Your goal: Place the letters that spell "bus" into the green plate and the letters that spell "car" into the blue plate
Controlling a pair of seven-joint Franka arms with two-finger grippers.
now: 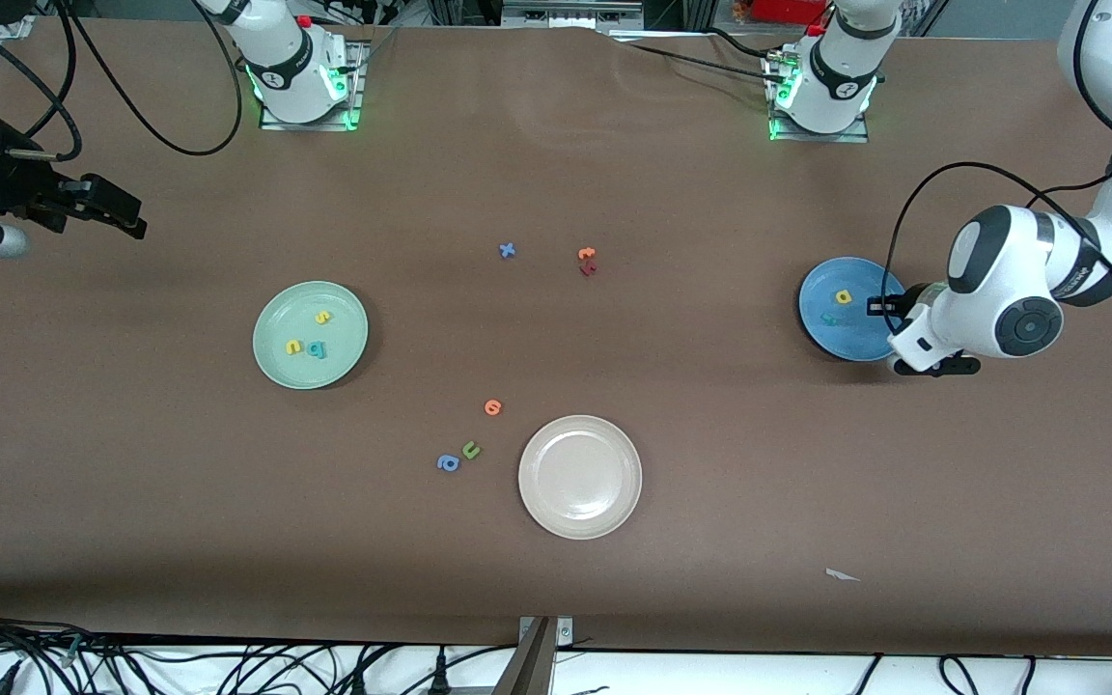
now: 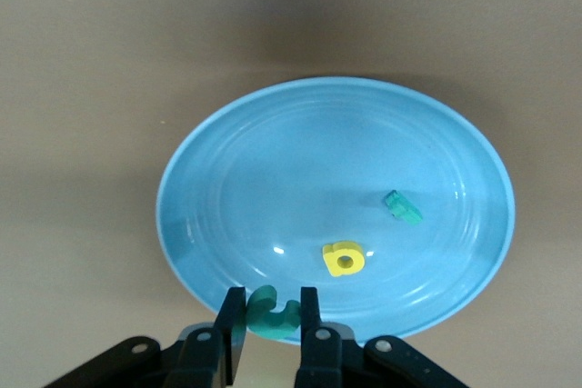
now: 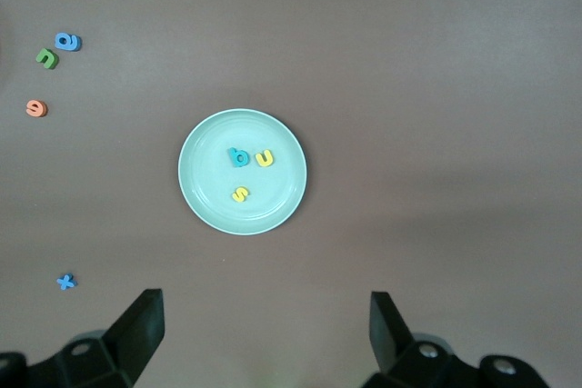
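The right gripper [image 1: 122, 217] waits high at the right arm's end of the table, its jaws spread wide with nothing between them. The green plate [image 1: 276, 372] sits toward that same end and carries the teal "b" [image 1: 317, 349], the yellow "u" [image 1: 293, 347] and the yellow "s" [image 1: 322, 316].

Around the middle of the brown table [image 1: 710, 463], a blue rounded letter [image 1: 448, 463], an olive-green "u" [image 1: 470, 449] and an orange letter [image 1: 492, 407] lie close together, just beside the bare cream-white plate [image 1: 580, 477]. Farther from the front camera are a small blue cross-shaped letter [image 1: 508, 251], an orange "t" [image 1: 587, 254] and a dark red letter [image 1: 588, 269] touching it.

Toward the left arm's end, the blue plate [image 1: 821, 319] contains the yellow "a" [image 1: 843, 297] and the thin teal "r" [image 2: 401, 208]. The left gripper [image 2: 273, 315] hangs over that plate's rim, its jaws clamped on the teal "c" [image 2: 273, 311].
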